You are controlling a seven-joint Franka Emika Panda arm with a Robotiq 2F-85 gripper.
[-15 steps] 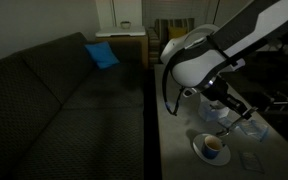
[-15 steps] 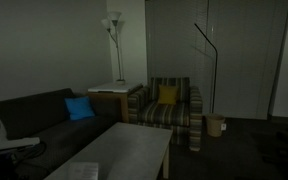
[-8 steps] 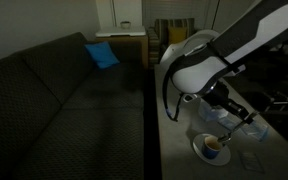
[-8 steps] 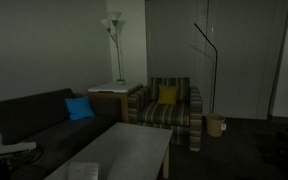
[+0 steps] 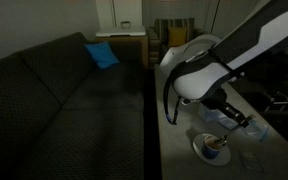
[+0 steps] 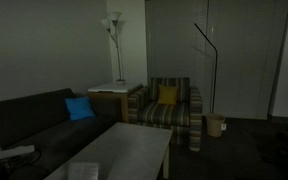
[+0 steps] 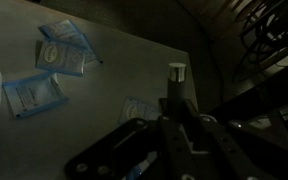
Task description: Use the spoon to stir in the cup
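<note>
Sofa (image 5: pixel 64 95) dark woven cloth, rough; arm shell (image 5: pixel 199 68) glossy white plastic; tabletop (image 7: pixel 134 70) smooth matt; cup (image 5: pixel 215 146) smooth dark blue

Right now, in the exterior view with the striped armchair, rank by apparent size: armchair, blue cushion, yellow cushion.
striped armchair
blue cushion
yellow cushion, slightly smaller-looking; it sits farther away, so real sizes may match.

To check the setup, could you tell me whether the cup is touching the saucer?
Touching: in an exterior view the cup stands on the saucer, inside its rim.
</note>
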